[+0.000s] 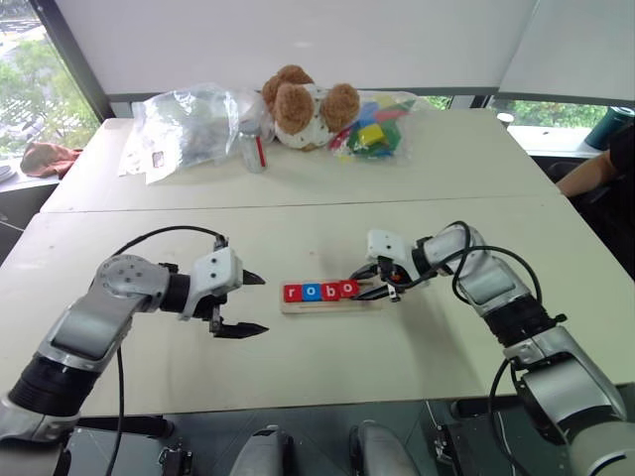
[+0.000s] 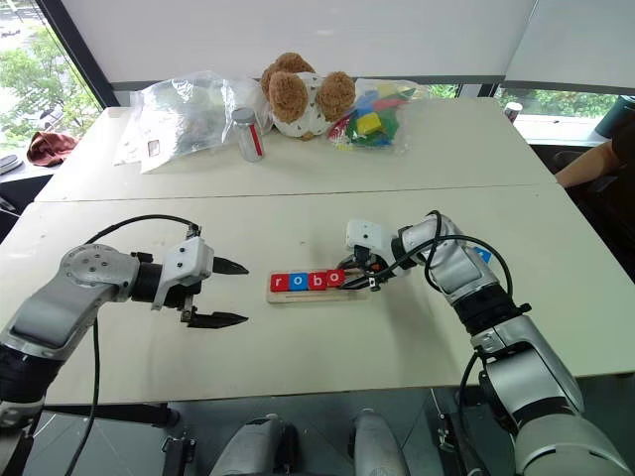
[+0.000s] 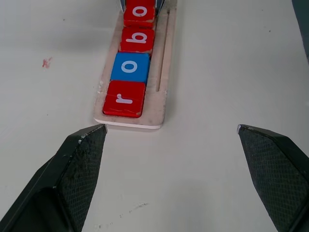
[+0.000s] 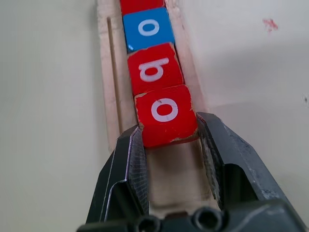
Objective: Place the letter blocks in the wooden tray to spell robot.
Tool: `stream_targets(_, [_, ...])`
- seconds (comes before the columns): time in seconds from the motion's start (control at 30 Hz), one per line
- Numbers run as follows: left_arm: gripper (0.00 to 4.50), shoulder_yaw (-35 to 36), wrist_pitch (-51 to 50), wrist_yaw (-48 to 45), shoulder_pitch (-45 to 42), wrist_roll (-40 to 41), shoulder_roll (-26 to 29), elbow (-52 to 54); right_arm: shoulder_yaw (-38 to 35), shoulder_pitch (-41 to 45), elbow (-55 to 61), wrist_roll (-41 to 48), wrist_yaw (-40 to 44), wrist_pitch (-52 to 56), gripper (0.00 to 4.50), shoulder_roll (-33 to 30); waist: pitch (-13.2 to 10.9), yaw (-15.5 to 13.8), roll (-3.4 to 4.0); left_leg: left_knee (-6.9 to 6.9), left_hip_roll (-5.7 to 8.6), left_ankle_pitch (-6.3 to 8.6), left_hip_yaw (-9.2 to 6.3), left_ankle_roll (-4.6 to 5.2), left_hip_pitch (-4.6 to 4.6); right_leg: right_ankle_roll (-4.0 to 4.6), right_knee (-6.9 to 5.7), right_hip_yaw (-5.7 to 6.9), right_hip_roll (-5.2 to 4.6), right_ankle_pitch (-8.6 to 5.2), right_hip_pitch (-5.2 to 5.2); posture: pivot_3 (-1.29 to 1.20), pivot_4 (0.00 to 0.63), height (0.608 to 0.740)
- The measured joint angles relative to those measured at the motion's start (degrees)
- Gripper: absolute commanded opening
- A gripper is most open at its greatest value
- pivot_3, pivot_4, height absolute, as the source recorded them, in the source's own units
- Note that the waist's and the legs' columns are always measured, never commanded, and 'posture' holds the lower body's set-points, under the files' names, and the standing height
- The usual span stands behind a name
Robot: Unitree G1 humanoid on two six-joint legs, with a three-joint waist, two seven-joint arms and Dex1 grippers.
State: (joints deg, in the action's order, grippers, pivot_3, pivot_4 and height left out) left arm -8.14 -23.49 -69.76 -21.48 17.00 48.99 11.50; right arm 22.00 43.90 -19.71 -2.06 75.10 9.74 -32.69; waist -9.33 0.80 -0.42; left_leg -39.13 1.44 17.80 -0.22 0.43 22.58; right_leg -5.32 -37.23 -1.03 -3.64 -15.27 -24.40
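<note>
My left tool (image 1: 246, 302) hangs nearest to me over the pale worktop (image 1: 327, 362), its two black fingers spread wide with nothing between them, pointing right toward the near-left end of the wooden tray (image 3: 159, 108) and just short of it.

The tray lies flat in the middle of the worktop, its long side running left to right. Four letter blocks sit in it in a touching row: a red r (image 3: 124, 98) at the left end, then a blue o (image 3: 130, 67), a red b (image 3: 137, 39) and a second red o (image 4: 166, 115). The slot at the tray's right end is bare wood.

My right tool (image 4: 168, 145) comes in from the right, over that right end of the tray, with its fingers (image 4: 130, 164) pinching the second red o from both sides; the block sits tilted slightly against the b.

Farther off, across a seam in the worktop, lie a crumpled clear plastic bag (image 1: 189, 124), a small bottle with a red label (image 1: 254, 147), a brown teddy bear (image 1: 303, 104) and a bag of bright toy blocks (image 1: 375, 129). A reddish cloth (image 1: 50, 157) lies at the far left, and a person's arm (image 1: 590, 174) rests at the far right edge.
</note>
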Motion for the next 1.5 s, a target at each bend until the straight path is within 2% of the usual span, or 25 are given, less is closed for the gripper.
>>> stream_targets(0.87, [4.50,-0.05,-0.02,0.55,-0.77,-0.11,-1.46,-0.22,0.08,-0.70,0.84,-1.00,0.74,-1.63,1.12,0.18,0.00,0.01,0.00,0.00,0.00,-0.01,0.00,-0.01,0.00,0.00,0.00,0.00,0.00,0.00,0.00,0.00,0.150,0.740])
stream_targets(0.9, [4.50,-0.06,-0.01,0.58,-0.78,-0.13,-1.53,-0.26,0.08,-0.76,0.99,-1.00,0.80,-1.62,2.19,0.18,0.00,0.01,0.00,0.00,0.00,-0.01,0.00,-0.01,0.00,0.00,0.00,0.01,0.00,0.00,0.00,0.00,0.150,0.740])
stream_targets(1.03, [4.50,-0.08,0.02,0.63,-0.89,-0.16,-1.77,-0.50,0.06,-0.77,1.52,-0.98,0.57,-1.62,4.16,0.19,0.00,0.01,0.00,0.00,0.00,-0.01,0.00,-0.01,0.00,0.00,0.00,0.01,0.00,0.00,0.00,0.00,0.150,0.740])
stream_targets(1.07, [4.50,-0.08,0.02,0.64,-0.97,-0.18,-1.79,-0.60,0.01,-0.76,1.57,-0.97,0.41,-1.62,4.44,0.20,0.00,0.00,0.00,0.00,0.00,-0.01,0.00,-0.01,0.00,0.00,0.00,0.01,0.00,0.00,0.00,0.00,0.150,0.740])
stream_targets(1.5, [4.50,-0.39,0.25,0.60,-2.21,-0.39,-2.90,-2.38,-3.87,2.08,1.74,2.95,-0.49,0.00,4.44,-0.07,0.00,-0.06,0.00,0.00,0.00,-0.02,-0.01,-0.03,0.00,0.00,0.00,0.02,0.00,0.00,0.00,0.00,0.150,0.740])
